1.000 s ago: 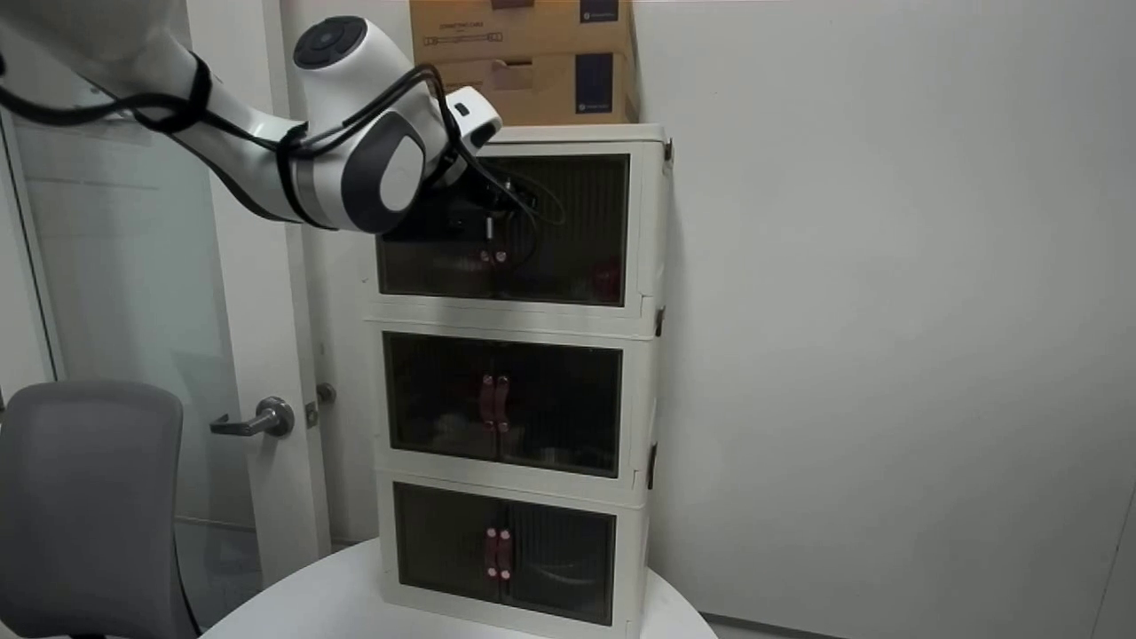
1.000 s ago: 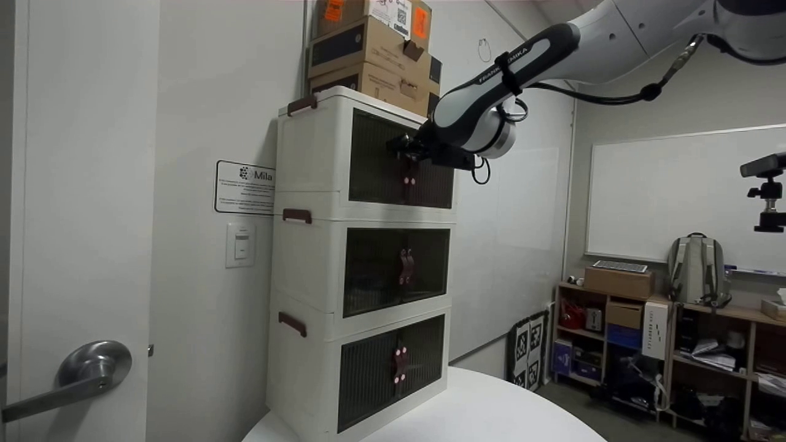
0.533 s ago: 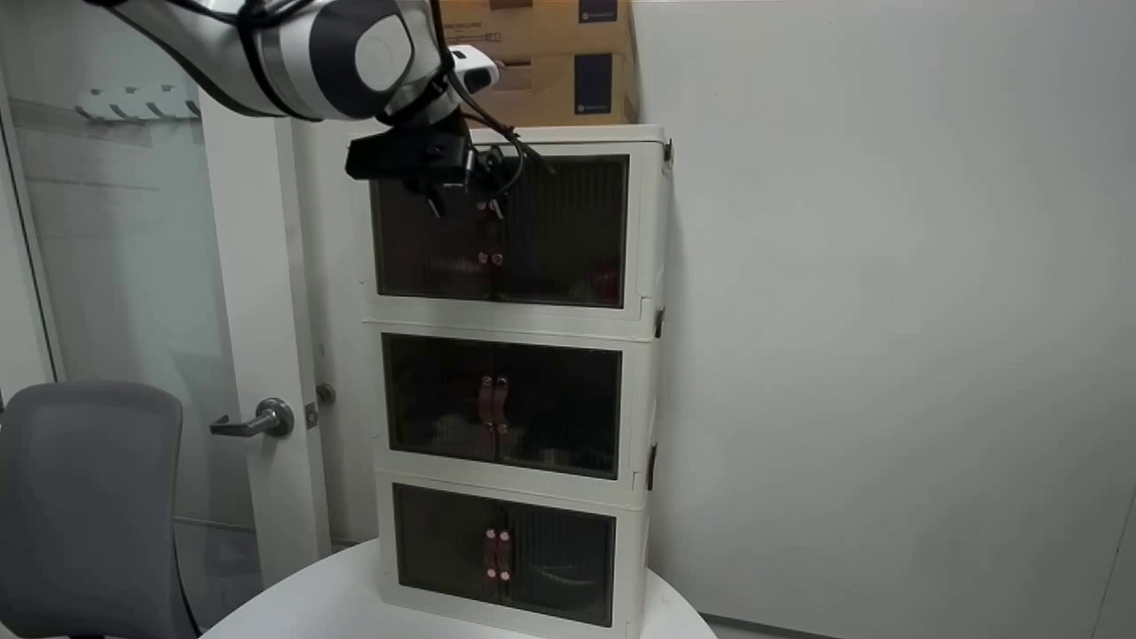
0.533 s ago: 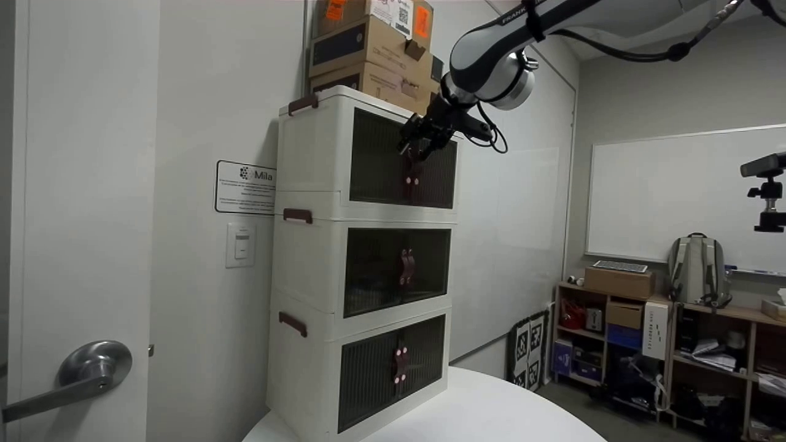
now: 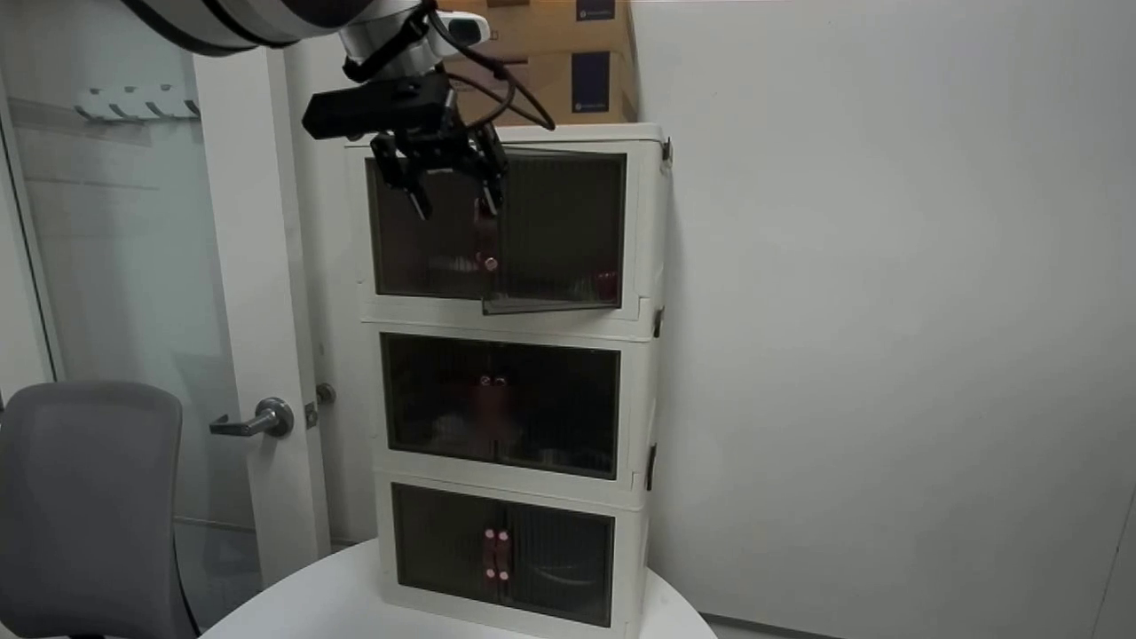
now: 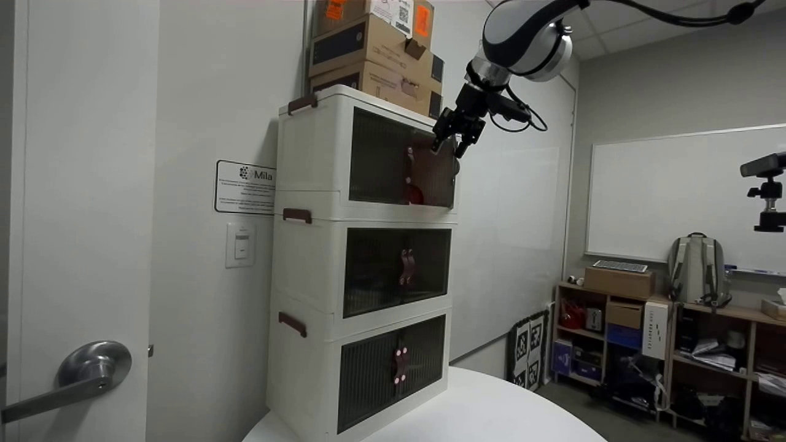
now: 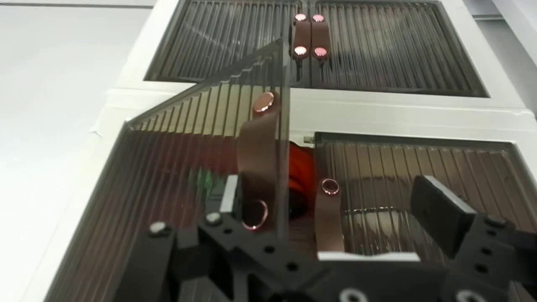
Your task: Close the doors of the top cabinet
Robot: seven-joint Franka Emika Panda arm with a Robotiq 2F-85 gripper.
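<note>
I hold my fingers (image 7: 440, 216) apart before the top cabinet (image 6: 310, 150); one of its doors (image 5: 564, 231) hangs ajar, a red object (image 7: 302, 167) behind. Cardboard boxes (image 5: 555, 89) sit above, the worktop (image 5: 302, 599) beneath, a chair (image 5: 89, 497) nearby.

One top cabinet (image 6: 310, 147) with two doors (image 5: 564, 231); two lower cabinets (image 6: 304, 267) with two lower doors (image 5: 559, 413) each. Six door handles (image 7: 257, 147), six side handles (image 6: 292, 323). In an exterior view, three cardboard boxes (image 6: 393, 52) at twelve o'clock, one backpack (image 6: 697, 270) at three. In an exterior view, one chair (image 5: 89, 506) at eight. One tabletop (image 6: 491, 405). One hand (image 5: 457, 204), two fingers (image 7: 438, 218).
</note>
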